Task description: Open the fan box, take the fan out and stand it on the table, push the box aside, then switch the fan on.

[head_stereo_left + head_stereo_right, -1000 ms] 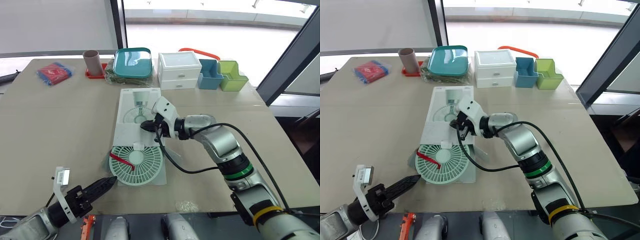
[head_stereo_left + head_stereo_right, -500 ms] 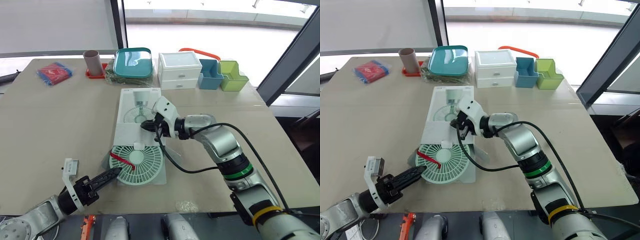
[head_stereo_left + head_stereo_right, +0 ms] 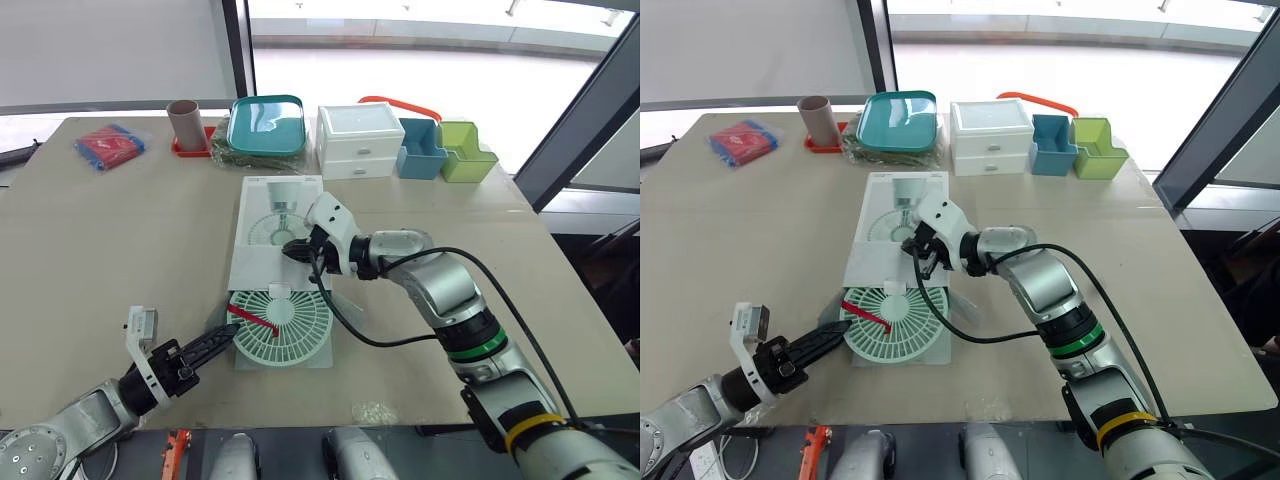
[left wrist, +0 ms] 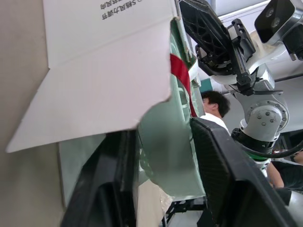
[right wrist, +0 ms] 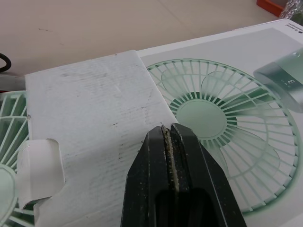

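Note:
The white fan box (image 3: 275, 235) lies flat in the middle of the table, its near end open with a flap (image 4: 94, 90) hanging out. The pale green fan (image 3: 283, 325) lies half out of that end, a red strap (image 3: 252, 316) across its grille. My left gripper (image 3: 222, 338) reaches the fan's left rim. In the left wrist view one finger (image 4: 111, 189) sits under the rim and the other finger (image 4: 227, 175) over it, closed on the fan (image 4: 165, 142). My right gripper (image 3: 297, 250) is shut and empty, its tips (image 5: 170, 130) pressing down on the box top.
Along the far edge stand a brown tube (image 3: 183, 122), a teal tray (image 3: 265, 123), a white drawer unit (image 3: 358, 140), a blue bin (image 3: 420, 150) and a green bin (image 3: 465, 152). A red-blue packet (image 3: 108, 145) lies far left. A plastic scrap (image 3: 372, 411) lies near the front edge.
My left gripper slid a little forward along the fan's left rim. The fan shifted slightly to the right. The right gripper stayed on the box.

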Tool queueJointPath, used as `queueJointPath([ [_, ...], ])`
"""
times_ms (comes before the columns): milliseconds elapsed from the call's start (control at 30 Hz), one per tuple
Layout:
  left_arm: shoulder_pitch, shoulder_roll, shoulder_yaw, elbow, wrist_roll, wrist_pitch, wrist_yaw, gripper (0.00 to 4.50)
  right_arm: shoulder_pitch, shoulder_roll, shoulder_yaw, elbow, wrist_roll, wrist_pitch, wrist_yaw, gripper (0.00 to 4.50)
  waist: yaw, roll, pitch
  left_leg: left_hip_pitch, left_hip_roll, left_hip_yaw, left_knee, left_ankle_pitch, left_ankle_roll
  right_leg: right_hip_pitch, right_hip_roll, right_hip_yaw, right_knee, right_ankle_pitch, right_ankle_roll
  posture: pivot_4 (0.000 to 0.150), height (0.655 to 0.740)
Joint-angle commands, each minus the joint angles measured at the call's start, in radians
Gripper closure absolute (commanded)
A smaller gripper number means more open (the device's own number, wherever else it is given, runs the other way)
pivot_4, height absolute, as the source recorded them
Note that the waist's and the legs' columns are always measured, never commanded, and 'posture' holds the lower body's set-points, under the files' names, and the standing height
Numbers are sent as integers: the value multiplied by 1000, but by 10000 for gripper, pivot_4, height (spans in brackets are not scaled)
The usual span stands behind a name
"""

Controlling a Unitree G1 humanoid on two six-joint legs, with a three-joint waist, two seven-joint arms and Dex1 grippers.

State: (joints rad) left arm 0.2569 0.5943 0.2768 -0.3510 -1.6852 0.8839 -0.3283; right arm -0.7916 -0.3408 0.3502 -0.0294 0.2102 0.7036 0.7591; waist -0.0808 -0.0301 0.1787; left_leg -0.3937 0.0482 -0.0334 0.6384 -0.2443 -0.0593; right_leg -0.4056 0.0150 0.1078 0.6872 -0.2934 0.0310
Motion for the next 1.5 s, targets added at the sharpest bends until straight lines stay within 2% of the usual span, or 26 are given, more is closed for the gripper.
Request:
queueJointPath([
  [33,39,26,26,-48,-18,20,15,31145,5,-1,-4,8,-23,7,-13,45000,0,0,0,0,0,0,0,0,0,0,0,0,0,0,0,1500,7400],
  [900,248,79,73,-152,-98,13,49,31145,12,12,-2,12,-25,4,-24,45000,-1,0,0,0,0,1,0,0,0,0,0,1,0,0,0,1500,7400],
  [1133,314,114,96,-171,-104,32,2,31145,12,20,-1,14,-26,1,-28,45000,-1,0,0,0,1,1,-1,0,0,-1,0,1,0,-1,0,1500,7400],
  [1500,386,131,78,-178,-16,65,-100,31145,9,16,-3,14,-24,5,-28,45000,-2,0,0,1,1,2,-1,0,0,-1,1,2,0,-1,0,1500,7400],
])
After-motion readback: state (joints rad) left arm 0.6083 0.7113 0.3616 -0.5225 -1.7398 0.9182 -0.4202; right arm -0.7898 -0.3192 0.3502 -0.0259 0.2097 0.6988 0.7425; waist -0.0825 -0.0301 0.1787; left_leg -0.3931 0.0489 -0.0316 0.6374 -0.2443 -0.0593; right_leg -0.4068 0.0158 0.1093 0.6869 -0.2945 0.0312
